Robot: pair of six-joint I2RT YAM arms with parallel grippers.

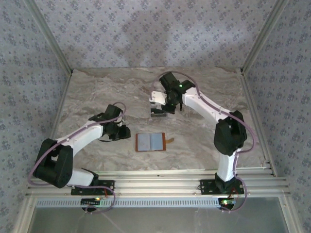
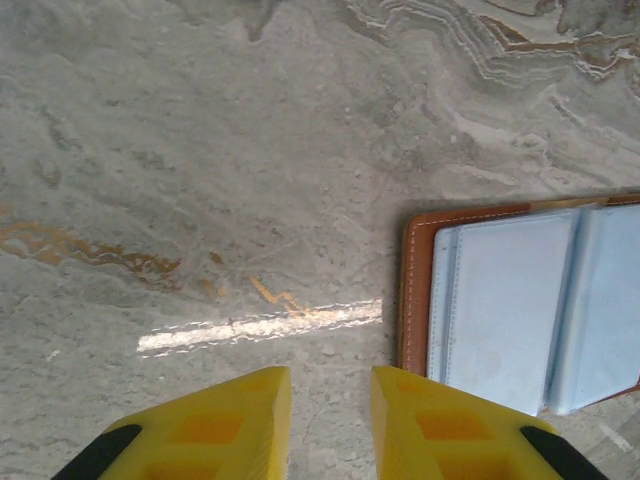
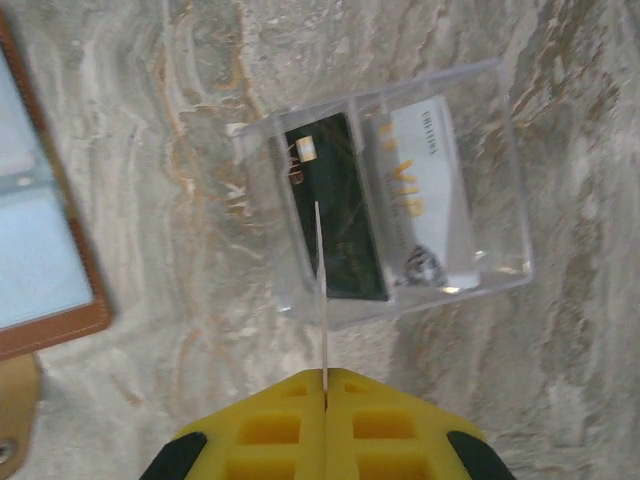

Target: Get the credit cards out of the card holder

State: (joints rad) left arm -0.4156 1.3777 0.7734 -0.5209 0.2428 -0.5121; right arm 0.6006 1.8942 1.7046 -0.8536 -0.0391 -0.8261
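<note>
1. Left gripper [image 2: 330, 400]: the jaws stand narrowly apart with nothing between them, only bare table [image 2: 200, 150] in the gap.
2. Card holder [image 2: 500, 300]: lies open and flat, ahead of the left jaws and off to their right, not touching them. The left wrist view gives its detail: a brown leather border round grey-blue pockets with a fold down the middle. The top view gives its placing instead, a small open rectangle between the two grippers.
3. Strap tab [image 3: 15, 400]: a brown tab at the card holder's edge, to the left of the right jaws. In the top view it juts from the side of the card holder nearer the right arm.
4. Right gripper [image 3: 325, 385]: the jaws are pressed together on a thin card [image 3: 320, 300], seen edge-on as a pale line running straight out from the fingertips. Its face cannot be read.
5. Clear stand [image 3: 500, 150]: a transparent two-compartment holder just ahead of the right jaws. The top view shows it as a small pale block under the gripper, and its contents cannot be made out there.
6. Dark card [image 3: 350, 220]: in the stand's left compartment, directly behind the held edge, with a gold chip near its far end.
7. White card [image 3: 425, 190]: in the right compartment, ahead and right of the jaws, printed "VIP" in gold.
</note>
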